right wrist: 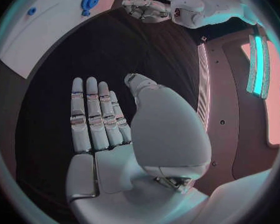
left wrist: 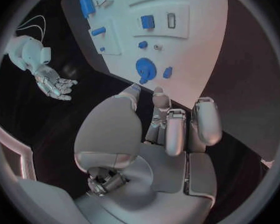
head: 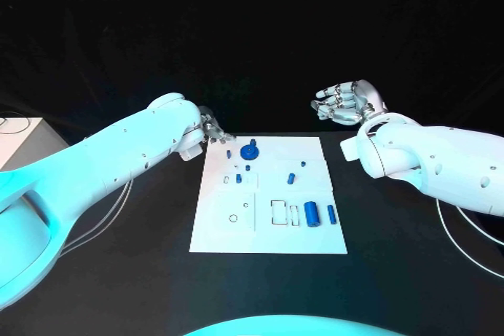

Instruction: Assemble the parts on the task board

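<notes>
Now the left hand [left wrist: 171,129] hovers at the far left corner of the task board [head: 315,237], fingers curled and holding nothing. Meanwhile the right hand [right wrist: 105,119] is half curled, empty, beyond the board's far right corner.

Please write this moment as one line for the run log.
left robot hand: empty, at far-left corner of task board | right robot hand: half curled, raised beyond board | blue parts: lying on board | stage: no part grasped

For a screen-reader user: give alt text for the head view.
A white task board with small blue parts lies on a black table. The left hand hovers at its far left corner; the right hand is raised beyond, empty.
</notes>
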Controlling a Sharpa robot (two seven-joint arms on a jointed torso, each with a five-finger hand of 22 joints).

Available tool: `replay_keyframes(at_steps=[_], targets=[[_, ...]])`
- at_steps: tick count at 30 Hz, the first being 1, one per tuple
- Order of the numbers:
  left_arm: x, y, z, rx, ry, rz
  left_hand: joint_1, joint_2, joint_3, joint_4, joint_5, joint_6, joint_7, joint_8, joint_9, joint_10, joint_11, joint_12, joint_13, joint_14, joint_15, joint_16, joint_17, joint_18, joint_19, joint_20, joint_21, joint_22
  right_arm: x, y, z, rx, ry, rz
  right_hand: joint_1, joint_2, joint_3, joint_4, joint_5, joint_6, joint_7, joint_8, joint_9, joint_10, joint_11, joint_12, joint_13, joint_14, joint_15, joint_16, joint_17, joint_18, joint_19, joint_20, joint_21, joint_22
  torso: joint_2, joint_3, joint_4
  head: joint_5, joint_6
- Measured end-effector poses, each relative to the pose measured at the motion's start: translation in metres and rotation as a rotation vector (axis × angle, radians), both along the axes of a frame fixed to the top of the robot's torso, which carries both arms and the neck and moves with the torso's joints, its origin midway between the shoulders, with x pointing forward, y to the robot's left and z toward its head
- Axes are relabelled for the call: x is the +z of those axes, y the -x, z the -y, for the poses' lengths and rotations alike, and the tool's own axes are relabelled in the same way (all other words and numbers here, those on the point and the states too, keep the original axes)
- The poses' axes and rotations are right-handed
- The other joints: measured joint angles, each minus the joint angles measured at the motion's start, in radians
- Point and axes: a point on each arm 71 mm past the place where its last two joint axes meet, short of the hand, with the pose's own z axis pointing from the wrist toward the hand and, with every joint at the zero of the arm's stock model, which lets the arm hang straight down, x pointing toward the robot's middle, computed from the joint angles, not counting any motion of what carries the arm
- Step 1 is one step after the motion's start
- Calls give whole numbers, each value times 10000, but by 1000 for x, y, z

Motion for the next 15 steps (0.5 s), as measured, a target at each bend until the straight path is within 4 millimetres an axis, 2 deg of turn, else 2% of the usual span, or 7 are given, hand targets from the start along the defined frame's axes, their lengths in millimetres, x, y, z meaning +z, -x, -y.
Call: replay_keyframes(at_steps=[9,15], targets=[[-2,-4,-4,72,-246,-155,0,0,110,-27,0,-35,35,-44,-24,-37,37,0,-6,0,0,0,0,0,0,0,0,2,1,2,-3,79,-33,5,0,0,0,0,40,-1,-1,0,-11,0,0,0,0,0,0,-38,-9,0,0,0,0,-25,124,1,30,21,3],[-4,-5,-6,127,-353,-249,0,0,138,1,0,-36,36,-58,-24,-36,37,0,5,0,-1,0,0,0,0,0,0,22,3,3,-7,187,-71,40,0,0,0,0,40,-1,-1,0,-11,1,1,0,0,0,0,-38,-24,0,1,0,0,-36,210,2,11,69,22]])
